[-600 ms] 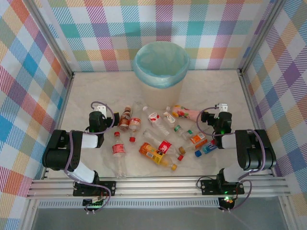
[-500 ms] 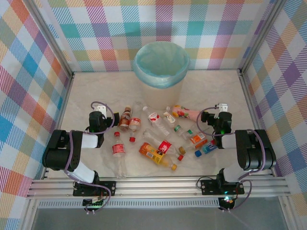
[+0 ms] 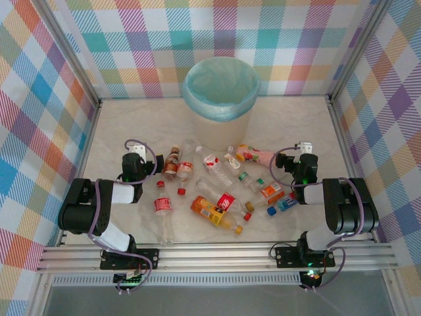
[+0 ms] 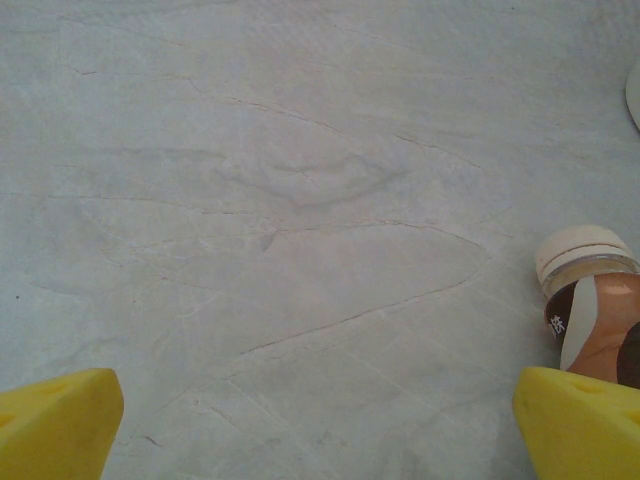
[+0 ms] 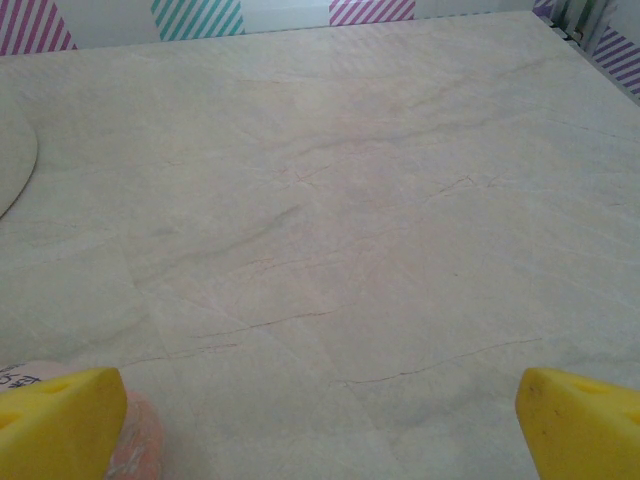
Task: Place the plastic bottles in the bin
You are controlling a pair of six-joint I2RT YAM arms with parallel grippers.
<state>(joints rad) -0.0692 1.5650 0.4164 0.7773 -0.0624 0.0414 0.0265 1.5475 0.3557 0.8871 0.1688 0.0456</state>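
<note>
Left gripper (image 4: 318, 425) was open, with a brown bottle (image 4: 590, 320) cut off beside it. Right gripper (image 5: 320, 425) was open too, half hiding a pink bottle (image 5: 145, 450).

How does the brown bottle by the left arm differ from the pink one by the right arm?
The brown bottle is dark with a pale cap; the pink bottle is light pink. The brown one lies lengthwise, cap toward the bin; the pink one lies crosswise. The brown one sits beside the left pincer, the pink beside the right pincer. Both lie on the table, outside the bin, ungripped.
</note>
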